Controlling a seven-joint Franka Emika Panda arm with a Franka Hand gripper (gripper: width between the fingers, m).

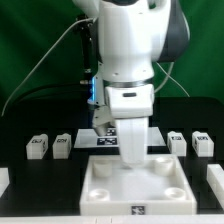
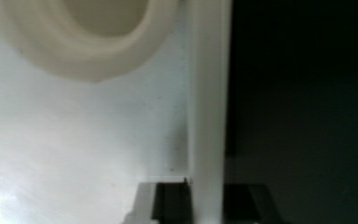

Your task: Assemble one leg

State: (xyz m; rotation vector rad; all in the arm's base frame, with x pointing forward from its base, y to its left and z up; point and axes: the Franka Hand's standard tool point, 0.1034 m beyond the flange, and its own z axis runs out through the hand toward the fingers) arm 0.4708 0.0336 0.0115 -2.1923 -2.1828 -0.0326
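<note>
Leaving the leg (image 1: 62, 144) lying on the dark table (image 1: 45, 178), free of any grasp, at the exterior view's left of the arm, just beside a second leg (image 1: 38, 148). Showing a third leg (image 1: 177, 142) and a fourth leg (image 1: 202, 144) at the exterior view's right. Reaching the gripper (image 1: 131, 155) straight down to the far rim of the white panel (image 1: 105, 195), between the two pairs, in front of the marker board (image 1: 103, 141). Looking closely, in the wrist view, onto a round socket (image 2: 87, 30). Not being able to tell whether the fingers are spread or clamped.
</note>
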